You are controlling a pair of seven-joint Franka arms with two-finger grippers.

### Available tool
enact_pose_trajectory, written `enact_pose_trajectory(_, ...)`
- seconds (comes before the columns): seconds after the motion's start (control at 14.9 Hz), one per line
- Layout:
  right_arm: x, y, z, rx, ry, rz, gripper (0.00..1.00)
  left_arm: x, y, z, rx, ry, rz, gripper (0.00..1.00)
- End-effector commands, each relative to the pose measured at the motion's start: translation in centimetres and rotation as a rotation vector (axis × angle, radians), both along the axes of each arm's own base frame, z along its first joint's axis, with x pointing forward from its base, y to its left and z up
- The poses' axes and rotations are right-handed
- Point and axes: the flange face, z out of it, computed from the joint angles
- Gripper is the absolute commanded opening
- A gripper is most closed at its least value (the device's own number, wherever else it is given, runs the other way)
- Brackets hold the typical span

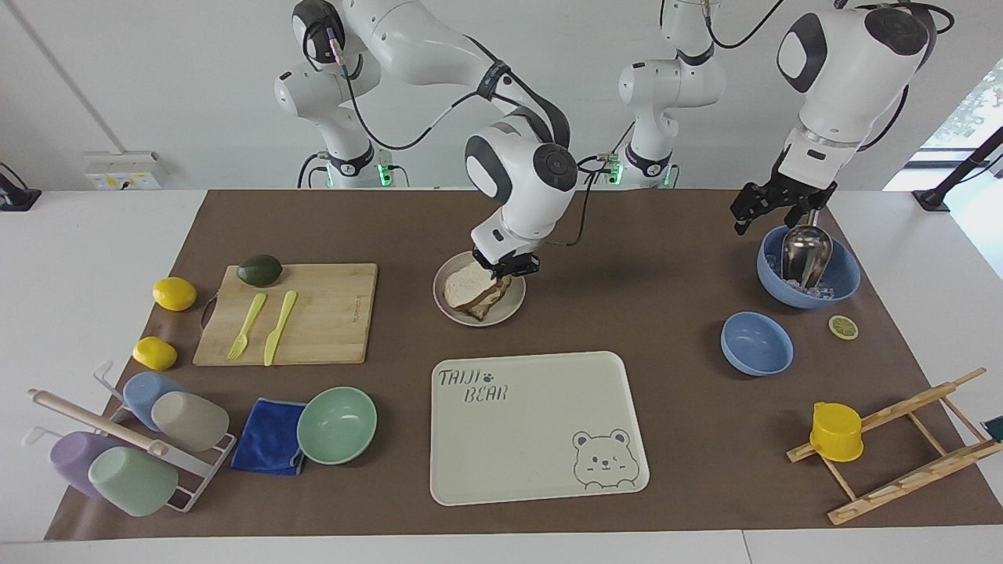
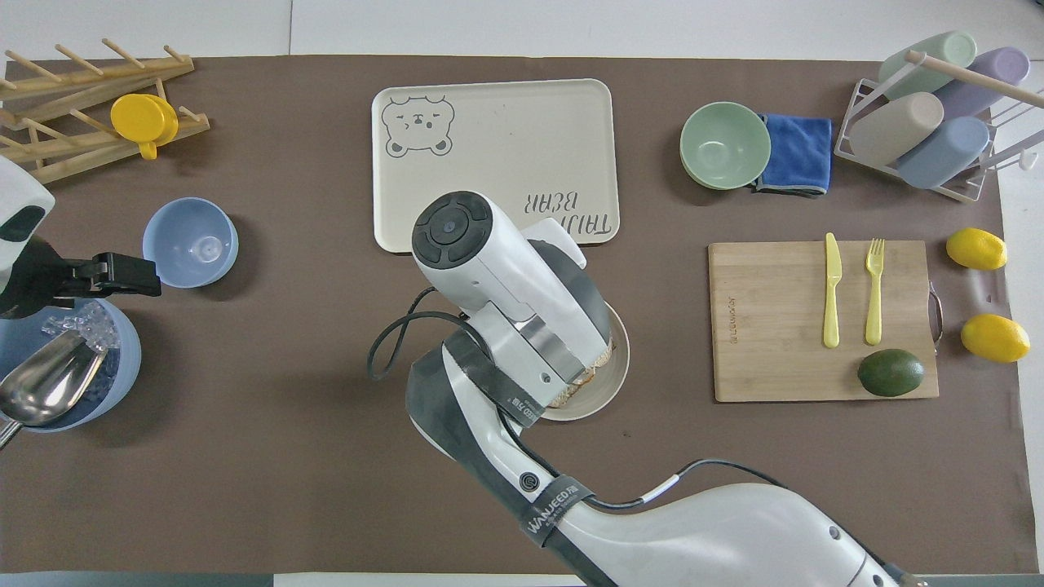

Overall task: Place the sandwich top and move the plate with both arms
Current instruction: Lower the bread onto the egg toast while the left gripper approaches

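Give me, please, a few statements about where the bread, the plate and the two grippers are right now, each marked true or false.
1. The sandwich top lies over the toast on the plate. True.
2. The plate stands on the bear-print tray. False: it stands on the brown mat, nearer to the robots than the tray.
3. The right gripper is shut on the sandwich top. True.
4. The left gripper holds the metal scoop. False: it hangs open above the blue bowl where the scoop rests.
5. The avocado lies in the green bowl. False: it lies on the cutting board.
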Motion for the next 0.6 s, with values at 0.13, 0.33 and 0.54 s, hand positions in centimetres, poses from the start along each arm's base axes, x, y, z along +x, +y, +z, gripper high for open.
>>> enact_pose_trajectory(0.13,1.8,-2.1,-2.0,0.049,-0.002,-0.097,0.00,-0.6,-2.0,-1.6,-0.024,-0.014,-0.042,1.00)
enact_pose_trajectory(0.33,2.0,-1.8,-1.9,0.100,0.009,-0.158,0.53,-0.8,-3.2,-3.2,-0.047,-0.014,-0.054,1.00)
enact_pose_trajectory(0.54,2.2,-0.7,-1.3,0.124,-0.055,-0.268,1.00,-1.0,-4.4,-4.1,-0.069,-0.010,-0.067,1.00)
